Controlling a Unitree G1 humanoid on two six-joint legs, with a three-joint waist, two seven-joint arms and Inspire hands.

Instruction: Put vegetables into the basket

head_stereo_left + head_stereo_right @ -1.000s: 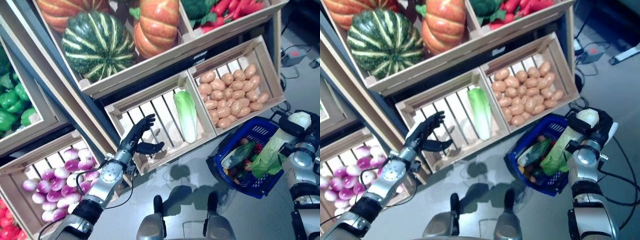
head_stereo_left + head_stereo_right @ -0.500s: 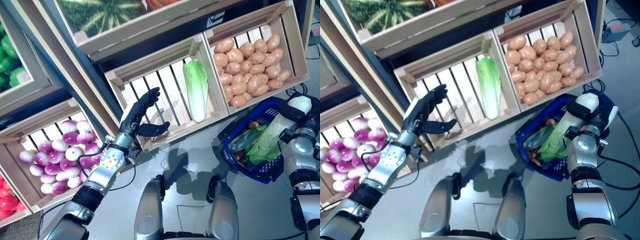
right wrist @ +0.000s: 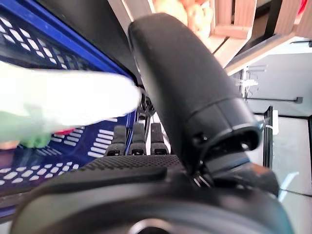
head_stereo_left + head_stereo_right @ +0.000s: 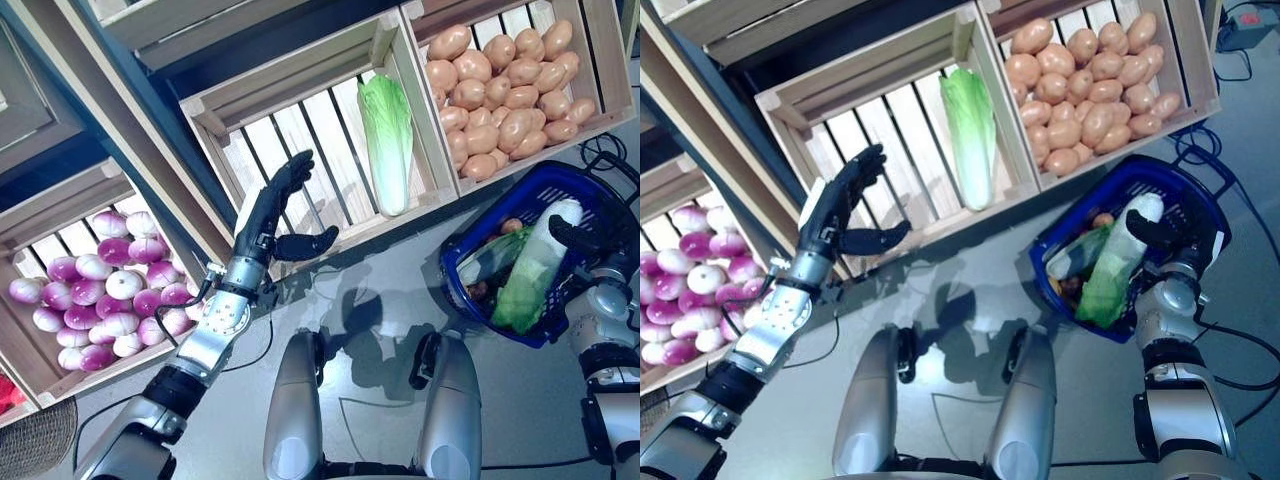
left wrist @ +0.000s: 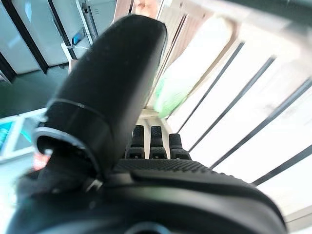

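A blue basket [image 4: 520, 185] stands on the floor at the right with several vegetables in it. A long green and white cabbage [image 4: 528, 280] lies slanted across them. My right hand [image 4: 578, 238] is at the cabbage's white end, fingers straight and thumb out; its wrist view shows the cabbage [image 3: 63, 102] past the thumb [image 3: 185, 87], inside the basket [image 3: 29, 34]. A second cabbage [image 4: 386, 140] lies in the slatted wooden crate [image 4: 290, 90]. My left hand [image 4: 268, 215] hovers open before that crate, left of this cabbage [image 5: 175, 87].
A crate of potatoes [image 4: 505, 85] sits behind the basket. A crate of purple and white bulbs [image 4: 100, 300] is at the left. A woven mat [image 4: 30, 465] shows at the bottom left corner.
The camera has tilted down, shifting the shelves up. The cabbage went from my right hand's hold down into the basket, and that hand opened. My left hand stays before the crate.
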